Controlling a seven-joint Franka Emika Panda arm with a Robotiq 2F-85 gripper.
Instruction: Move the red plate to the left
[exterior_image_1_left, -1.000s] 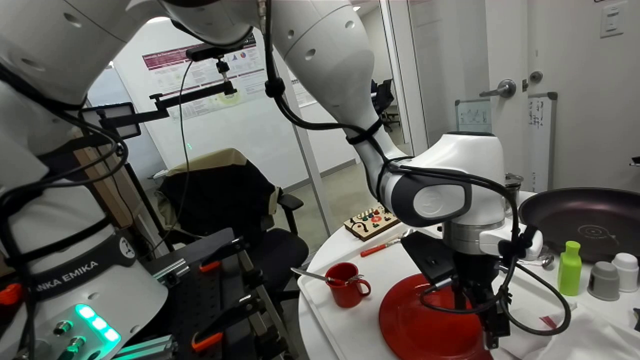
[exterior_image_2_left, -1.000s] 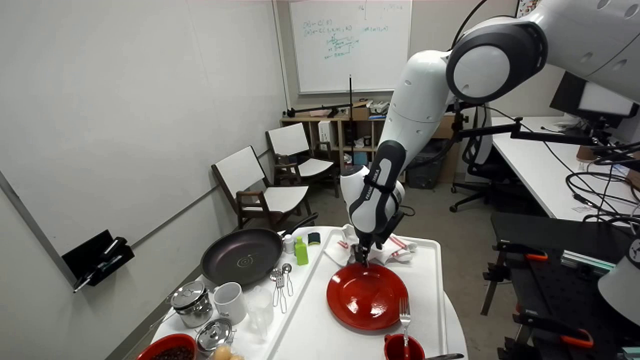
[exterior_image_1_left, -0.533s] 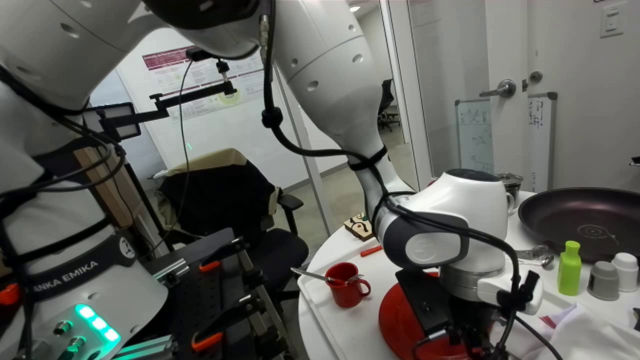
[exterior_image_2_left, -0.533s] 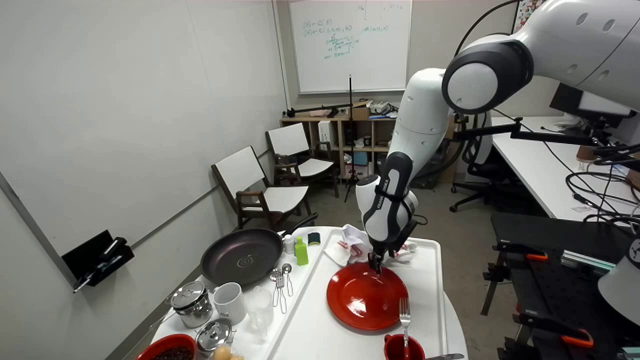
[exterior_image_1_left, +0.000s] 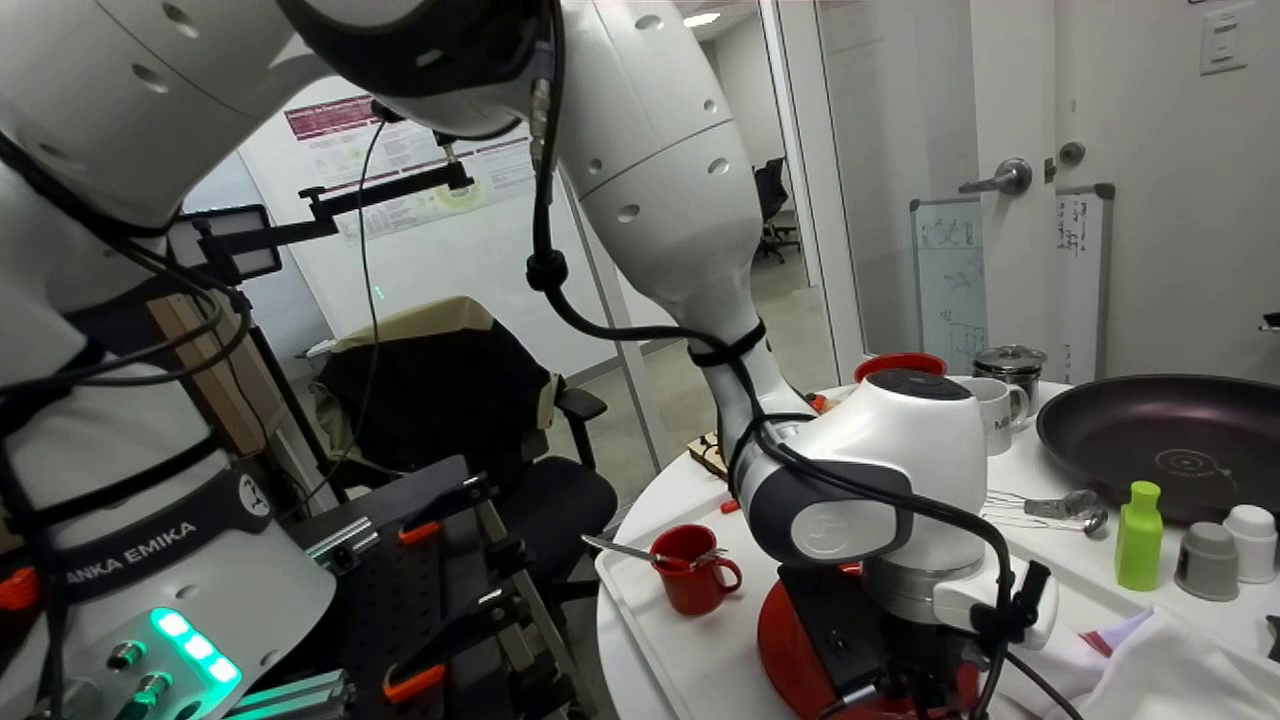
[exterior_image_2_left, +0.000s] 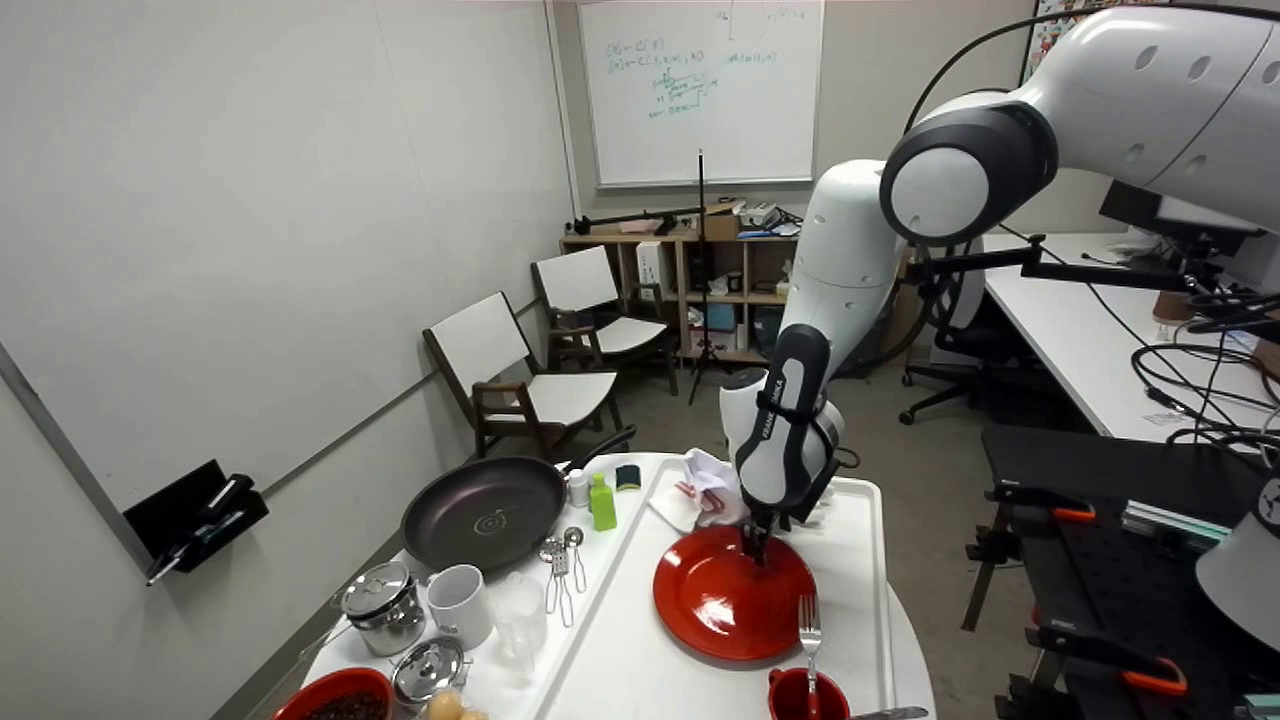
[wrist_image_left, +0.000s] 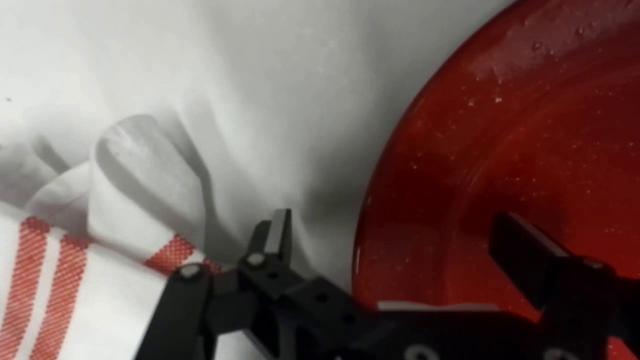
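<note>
The red plate (exterior_image_2_left: 715, 610) is large, round and glossy. It lies flat on the white tray (exterior_image_2_left: 865, 560). In an exterior view (exterior_image_1_left: 785, 640) the arm covers much of it. In the wrist view its rim and part of its inside (wrist_image_left: 550, 140) fill the right side. My gripper (wrist_image_left: 392, 222) is open, with the plate's rim running between its fingers. One finger is outside the rim over the tray, and the other is above the plate's inside. Neither finger is closed on the rim. In an exterior view the gripper (exterior_image_2_left: 755, 548) is at the plate's far edge.
A white towel with red stripes (wrist_image_left: 75, 280) lies beside the gripper's outer finger. A red mug (exterior_image_1_left: 690, 570) holding a fork and knife stands near the plate. A black pan (exterior_image_2_left: 485, 515), green bottle (exterior_image_2_left: 602, 503), utensils (exterior_image_2_left: 560, 575) and white mug (exterior_image_2_left: 460, 605) stand beyond the tray.
The arm has come down. In an exterior view the gripper has moved right and toward the viewer over the plate's far rim. The plate has not moved.
</note>
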